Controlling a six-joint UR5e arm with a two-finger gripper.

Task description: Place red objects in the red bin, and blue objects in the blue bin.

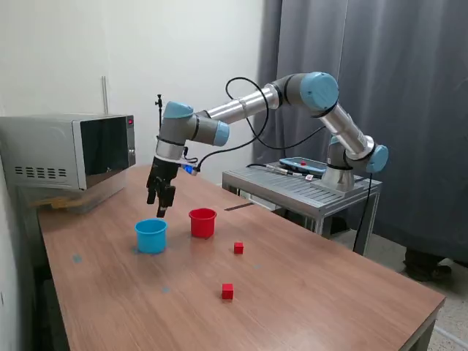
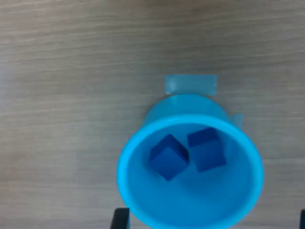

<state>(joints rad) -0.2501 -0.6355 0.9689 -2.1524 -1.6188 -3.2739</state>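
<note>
Counter [image 1: 307,292]: a wooden top, carrying every item listed here.

Blue bin [image 1: 151,235]: a small round light blue cup, standing upright toward the exterior view's left. In the wrist view its open mouth [image 2: 190,174] is facing the camera.

Blue cubes: two, both lying inside the blue bin. One [image 2: 167,156] is sitting corner-on and the other [image 2: 206,149] is lying just beside it, the two touching or nearly so. Neither is showing in the exterior view, the cup wall hiding them.

Red bin [image 1: 202,222]: a small round red cup, standing upright just beside the blue bin, on the exterior view's right of it. Whether anything is lying inside cannot be told.

Red cubes: two, both resting on the bare counter outside either cup. One [image 1: 238,248] is sitting near the red bin, to the exterior view's right of it and nearer the camera. The other [image 1: 227,292] is sitting nearer the camera again, well apart from both cups.

End effector [image 1: 162,212]: hanging above the blue bin, pointing down, clear of the rim and carrying nothing. Its fingers are standing apart, their tips showing at the wrist view's bottom edge, one left of the middle and one at the right corner, with the cup mouth between them.

Microwave [image 1: 69,152]: standing at the far end of the counter, on the exterior view's left.
</note>
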